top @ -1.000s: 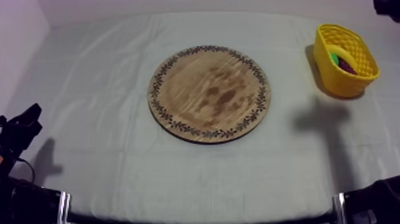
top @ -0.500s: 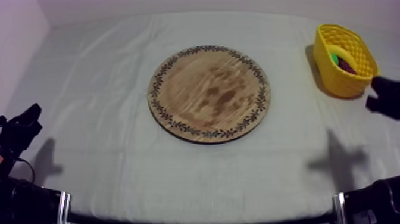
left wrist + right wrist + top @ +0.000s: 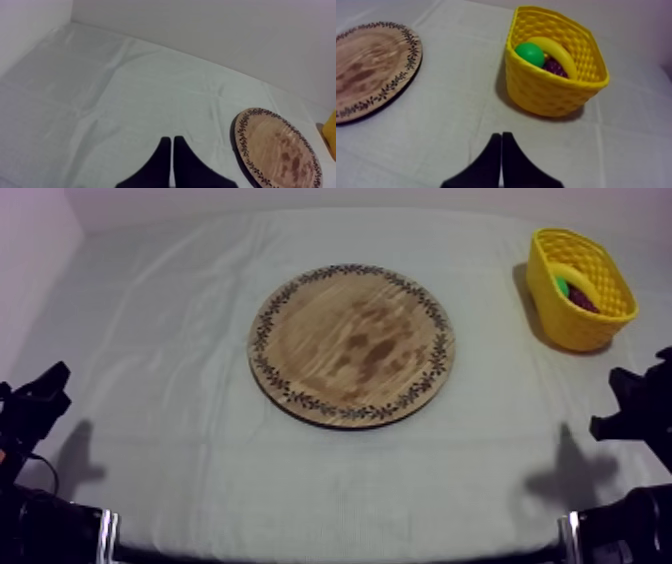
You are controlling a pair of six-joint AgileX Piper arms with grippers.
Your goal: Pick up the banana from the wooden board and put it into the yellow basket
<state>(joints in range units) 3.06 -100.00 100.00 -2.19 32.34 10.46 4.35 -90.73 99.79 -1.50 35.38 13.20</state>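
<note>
The banana (image 3: 556, 54) lies inside the yellow basket (image 3: 536, 95), curving along the basket's far wall. A round green fruit (image 3: 530, 54) sits right beside it, and a dark red-purple fruit (image 3: 554, 66) is tucked under its curve. My right hand (image 3: 501, 135) hangs over the bare tabletop (image 3: 451, 125) just short of the basket's near wall. Its two black fingers are pressed together into a narrow wedge and grip nothing. The banana is beyond the fingertips, past the basket's rim, and apart from the hand. Seen from above, this hand is on the basket's near side, toward the front edge of the tabletop, with open tabletop between hand and basket. The wooden board (image 3: 351, 345), round with a patterned rim, lies flat well apart from the basket, near the middle of the tabletop. My left hand (image 3: 172, 140) is farther from the basket than the board is, on the board's other side and low over the tabletop. Its fingers are also closed against each other with nothing between them.
</note>
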